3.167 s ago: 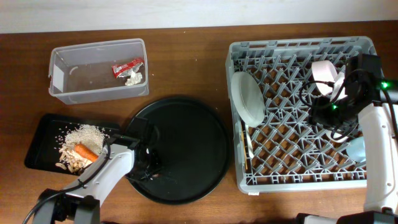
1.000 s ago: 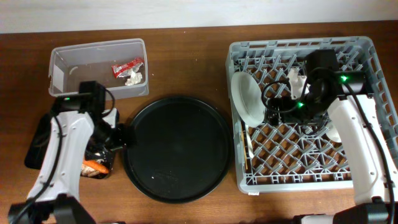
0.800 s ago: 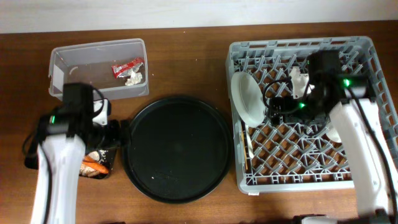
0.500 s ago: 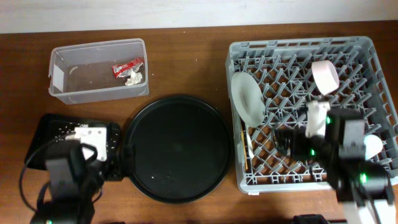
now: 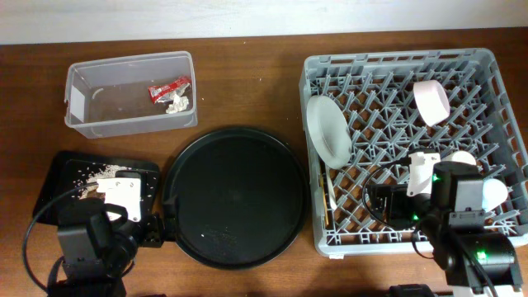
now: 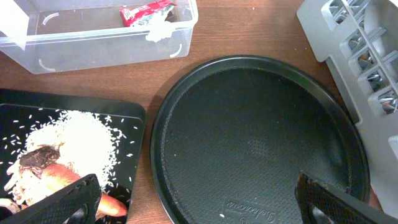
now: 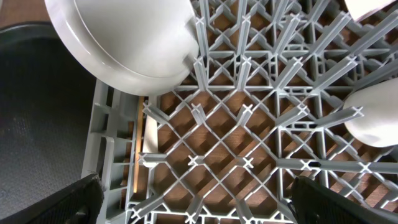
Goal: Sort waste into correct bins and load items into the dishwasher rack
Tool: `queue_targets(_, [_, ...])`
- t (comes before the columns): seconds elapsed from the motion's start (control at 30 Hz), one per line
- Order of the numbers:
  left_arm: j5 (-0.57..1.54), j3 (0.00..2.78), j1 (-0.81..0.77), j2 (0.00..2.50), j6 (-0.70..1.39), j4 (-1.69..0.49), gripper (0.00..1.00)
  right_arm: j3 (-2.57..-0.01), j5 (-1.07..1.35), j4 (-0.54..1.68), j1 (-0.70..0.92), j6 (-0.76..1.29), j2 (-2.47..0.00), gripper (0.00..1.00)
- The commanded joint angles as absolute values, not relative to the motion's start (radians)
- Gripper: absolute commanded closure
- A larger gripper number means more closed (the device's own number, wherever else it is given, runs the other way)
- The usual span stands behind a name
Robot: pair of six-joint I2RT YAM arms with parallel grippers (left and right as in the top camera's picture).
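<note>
While the right pincer point(image 7: 194, 190) gapes wide and empty, the rack point(image 7: 107, 143) lies beneath.

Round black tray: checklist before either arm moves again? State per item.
1. Round black tray cleared of items: ok, only specks on it.
2. Left gripper open and empty: ok.
3. Right gripper open and empty: ok.
4. Rice and carrot in the black food tray: ok.
5. Red wrapper inside the clear bin: ok.
6. White bowl and pink cup seated firmly in the dish rack: cannot tell; both are in the rack, but how firmly they sit does not show.
</note>
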State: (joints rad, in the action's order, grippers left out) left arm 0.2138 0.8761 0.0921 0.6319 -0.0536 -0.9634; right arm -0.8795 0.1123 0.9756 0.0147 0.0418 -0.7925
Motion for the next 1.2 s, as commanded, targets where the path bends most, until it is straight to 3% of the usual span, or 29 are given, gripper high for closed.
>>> queue_targets(0.0, [0.229,0.867,0.094,0.628,-0.073,-0.962,0.01,-0.873,0.096,0.976,0.013,0.045,-0.83,0.01])
queue_targets(0.2, [0.229,0.867,0.094,0.629,-0.073,-0.962,0.01,-0.87,0.096,0.976,0.012,0.045,-0.756,0.01])
queue_targets(0.4, [0.229,0.867,0.094,0.628,-0.073,-0.962,0.01,-0.83,0.092,0.941,0.012,0.03,-0.423,0.01])
queue_targets(0.63, [0.229,0.867,0.094,0.628,-0.073,-0.962,0.01,-0.423,0.128,0.553,0.015,0.035,-0.058,0.01])
queue_targets(0.93, [0.229,0.867,0.094,0.628,-0.073,-0.962,0.01,-0.049,0.119,-0.033,0.022,0.033,-0.003,0.01])
queue_targets(1.0, [0.229,0.867,0.094,0.628,-0.073,-0.962,0.01,-0.012,0.119,-0.085,0.022,0.02,-0.003,0.01])
queue_targets(1.17, [0.229,0.867,0.094,0.628,-0.073,-0.962,0.01,-0.006,0.118,0.028,0.033,-0.117,-0.003,0.01])
